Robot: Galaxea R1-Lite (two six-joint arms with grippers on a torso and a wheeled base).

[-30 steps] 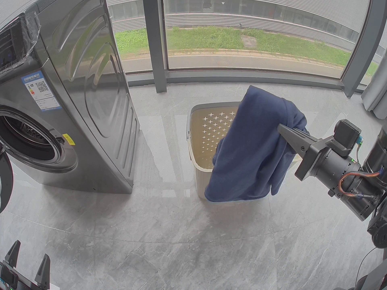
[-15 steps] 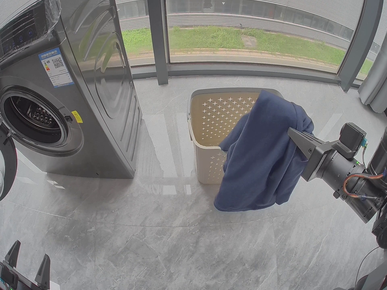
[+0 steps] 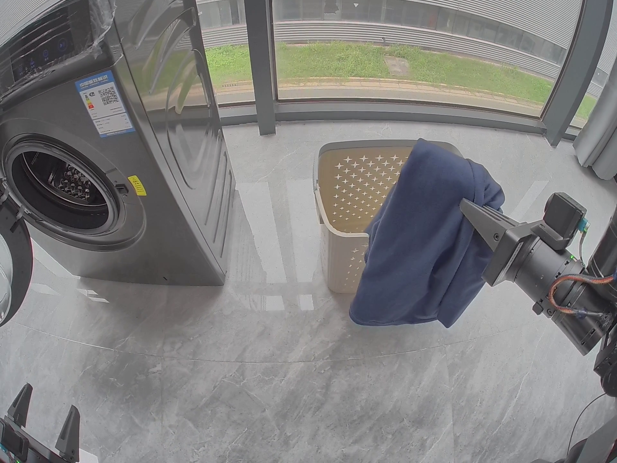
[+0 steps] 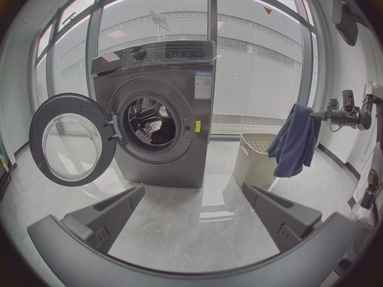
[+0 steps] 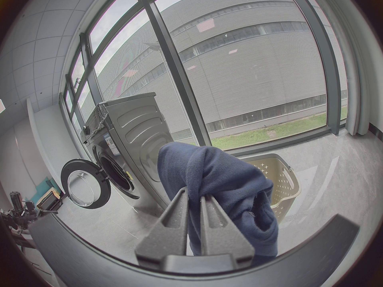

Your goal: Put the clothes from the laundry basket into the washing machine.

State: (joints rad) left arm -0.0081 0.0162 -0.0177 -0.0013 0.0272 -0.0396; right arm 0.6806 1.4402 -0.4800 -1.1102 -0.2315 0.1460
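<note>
A navy blue garment (image 3: 427, 239) hangs from my right gripper (image 3: 472, 210), which is shut on its upper fold. It drapes in front of the right half of the cream laundry basket (image 3: 334, 265) on the floor. In the right wrist view the fingers (image 5: 181, 216) pinch the cloth (image 5: 223, 176). The grey washing machine (image 3: 167, 130) stands to the left with its round door (image 4: 70, 140) swung open and its drum opening (image 3: 61, 191) exposed. Something dark lies in the drum (image 4: 159, 134). My left gripper (image 3: 42, 419) is open and low at the near left, holding nothing.
Tall windows (image 3: 398, 46) and a grey window post (image 3: 257, 53) run behind the basket. A pale curtain (image 3: 598, 143) hangs at the far right. Bare grey tile floor (image 3: 257, 381) stretches between the machine, the basket and me.
The head camera has shifted, bringing the washing machine's front and drum opening further into view. The blue garment stays in my right gripper, still hanging beside the basket.
</note>
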